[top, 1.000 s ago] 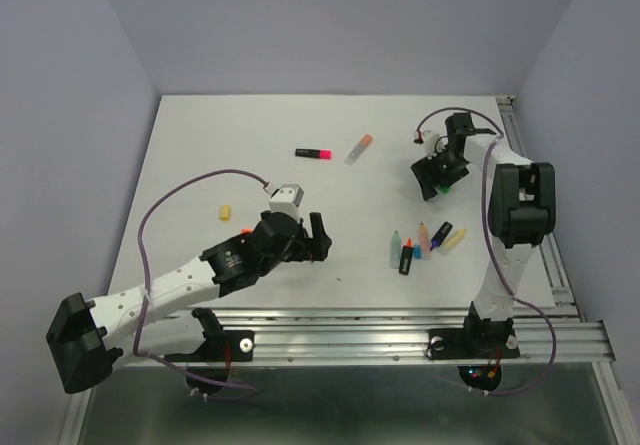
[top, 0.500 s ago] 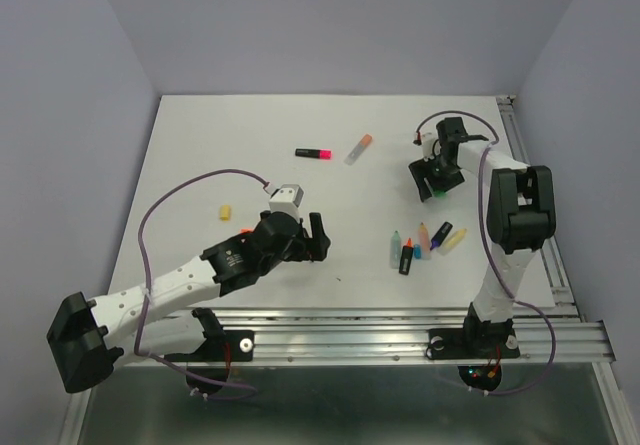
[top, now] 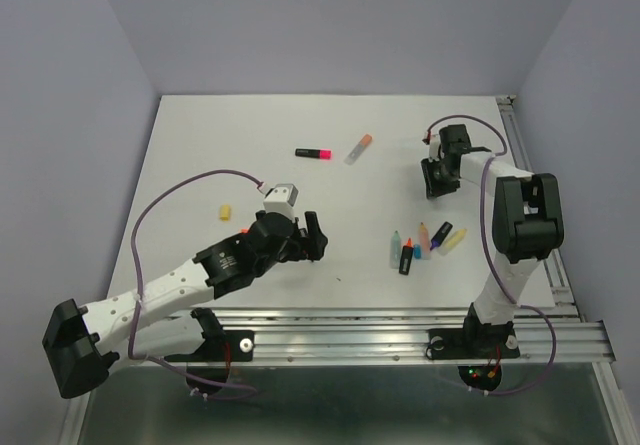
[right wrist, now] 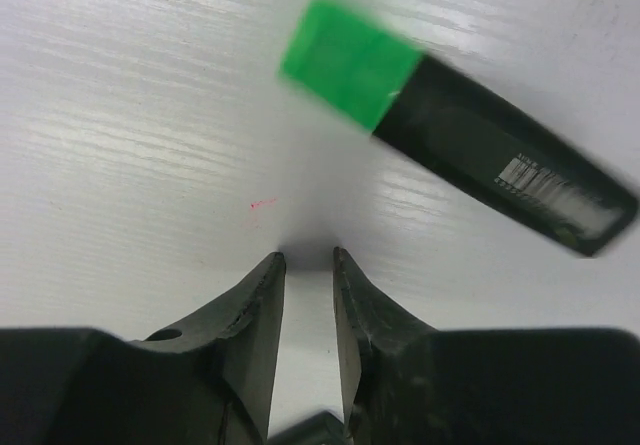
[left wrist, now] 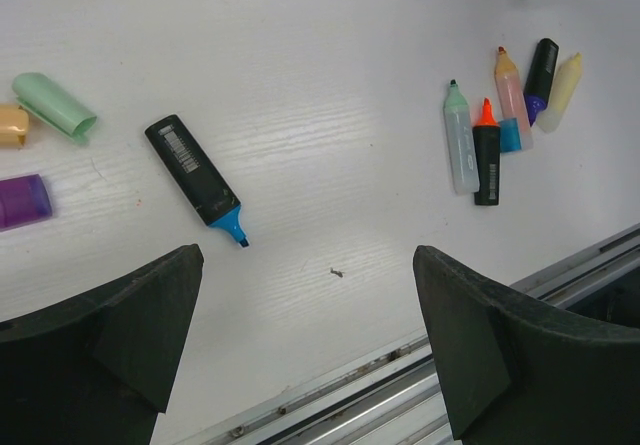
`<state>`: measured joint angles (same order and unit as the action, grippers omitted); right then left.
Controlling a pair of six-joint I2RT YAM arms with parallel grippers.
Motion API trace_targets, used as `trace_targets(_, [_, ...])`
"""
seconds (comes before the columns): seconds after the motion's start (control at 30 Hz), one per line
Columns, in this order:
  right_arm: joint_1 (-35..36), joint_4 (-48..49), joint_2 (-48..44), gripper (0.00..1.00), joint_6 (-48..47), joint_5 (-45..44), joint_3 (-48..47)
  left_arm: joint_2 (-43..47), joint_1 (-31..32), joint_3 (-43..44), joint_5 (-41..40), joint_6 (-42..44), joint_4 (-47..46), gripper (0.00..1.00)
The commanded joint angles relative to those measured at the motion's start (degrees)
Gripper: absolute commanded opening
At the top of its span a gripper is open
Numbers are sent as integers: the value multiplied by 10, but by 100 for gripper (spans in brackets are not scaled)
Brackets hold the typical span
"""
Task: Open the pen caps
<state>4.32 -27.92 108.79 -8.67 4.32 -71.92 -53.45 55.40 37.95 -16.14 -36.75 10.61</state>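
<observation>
I find the green cap (right wrist: 348,62) seated on its black barrel (right wrist: 505,170), lying on the table (right wrist: 120,115) just ahead and to the right of my right gripper (right wrist: 307,255), whose jaws are narrowed to a slit with nothing between them. My left gripper (left wrist: 305,260) hangs wide open.

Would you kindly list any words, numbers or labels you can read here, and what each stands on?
No words or numbers are legible.
On the black pen with the blue tip: white barcode-like print, too small to read.
On the black pen with the green cap: white barcode-like print, blurred.
</observation>
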Motion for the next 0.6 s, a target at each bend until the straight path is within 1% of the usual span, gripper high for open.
trace_targets(0.0, [6, 14, 20, 36, 14, 18, 33, 15, -1, 25, -11, -3, -2, 99])
trace_targets(0.07, [7, 9, 39, 44, 25, -8, 23, 19, -1, 25, -13, -7, -1, 99])
trace_targets(0.13, [7, -7, 50, 47, 34, -24, 7, 21, -1, 23, -13, -11, 1, 99])
trace_targets(0.2, [7, -8, 51, 47, 40, -26, 3, 24, -1, 23, -13, -13, 3, 99])
trace_targets(0.23, [8, -6, 47, 49, 44, -22, 4, 25, -1, 23, -13, -15, 3, 99])
trace_targets(0.3, [10, 1, 32, 56, 53, -14, 6, 26, -1, 23, -13, -15, 4, 99])
trace_targets(0.4, [11, 23, -17, 59, 53, 7, 14, 26, -1, 25, -13, -14, 4, 99])
trace_targets(0.43, [11, 27, -38, 65, 55, 3, 12, 26, -2, 26, -13, -13, 4, 99])
trace_targets(0.5, [12, 26, -51, 66, 66, -6, -7, 24, -1, 26, -14, -14, 4, 99])
trace_targets(0.57, [11, 30, -60, 71, 86, -32, -26, 22, -1, 25, -14, -14, 1, 99])
